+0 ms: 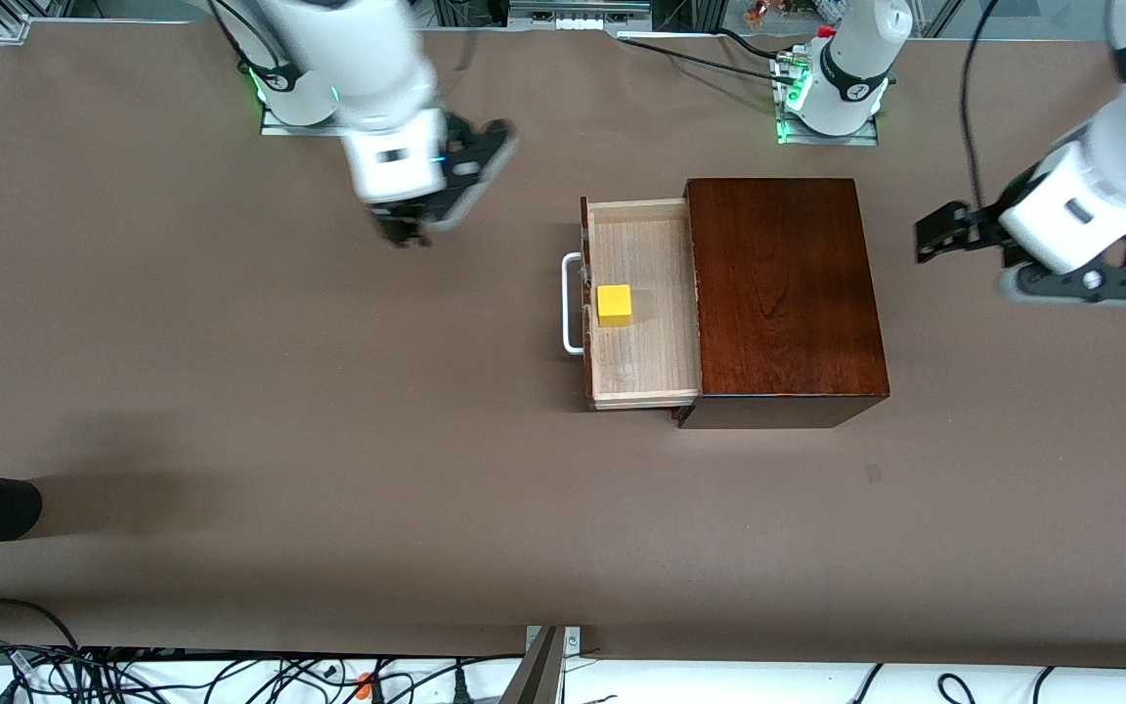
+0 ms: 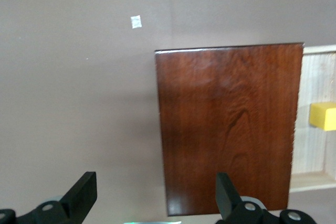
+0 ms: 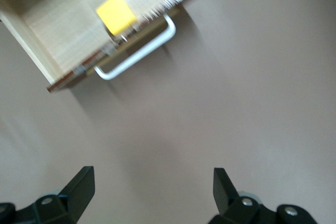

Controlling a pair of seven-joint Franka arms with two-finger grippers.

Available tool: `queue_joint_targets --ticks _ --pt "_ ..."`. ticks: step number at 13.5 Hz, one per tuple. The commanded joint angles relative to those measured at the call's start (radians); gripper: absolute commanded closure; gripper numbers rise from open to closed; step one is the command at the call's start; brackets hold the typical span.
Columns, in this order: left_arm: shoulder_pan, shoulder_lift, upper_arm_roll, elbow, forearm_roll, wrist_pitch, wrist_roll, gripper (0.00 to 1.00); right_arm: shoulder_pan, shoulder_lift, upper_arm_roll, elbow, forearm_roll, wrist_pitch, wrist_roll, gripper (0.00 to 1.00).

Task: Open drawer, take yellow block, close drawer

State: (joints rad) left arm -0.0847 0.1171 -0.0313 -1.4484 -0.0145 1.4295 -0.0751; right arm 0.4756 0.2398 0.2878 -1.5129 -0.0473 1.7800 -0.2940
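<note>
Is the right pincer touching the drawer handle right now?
Apart. The front view shows bare table between the right pincer and the handle; its wrist view shows the same gap.

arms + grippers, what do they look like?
Both arms are white with black joint bands and green lights at the bases. The right gripper and left gripper have black fingers on white hand blocks. A black cable hangs by the left arm.

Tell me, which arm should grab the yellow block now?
Probably the right. The drawer is open with the block inside by the handle. The right gripper is open over bare table on that open side. The left gripper, also open, waits past the box.
</note>
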Motion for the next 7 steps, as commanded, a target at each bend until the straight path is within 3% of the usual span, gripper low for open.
queue_joint_targets --ticks 1,5,7 --pt "-0.021 -0.108 0.05 -0.15 -0.021 0.075 0.061 0.0 0.086 0.126 -0.01 0.109 -0.08 0.038 -0.031 0.0" --pt "-0.024 -0.105 0.077 -0.135 -0.022 0.089 0.115 0.0 0.143 0.239 -0.01 0.117 -0.097 0.226 -0.131 0.0" --pt "-0.021 -0.1 0.076 -0.104 -0.024 0.075 0.112 0.0 0.155 0.3 -0.01 0.154 -0.097 0.242 -0.154 0.0"
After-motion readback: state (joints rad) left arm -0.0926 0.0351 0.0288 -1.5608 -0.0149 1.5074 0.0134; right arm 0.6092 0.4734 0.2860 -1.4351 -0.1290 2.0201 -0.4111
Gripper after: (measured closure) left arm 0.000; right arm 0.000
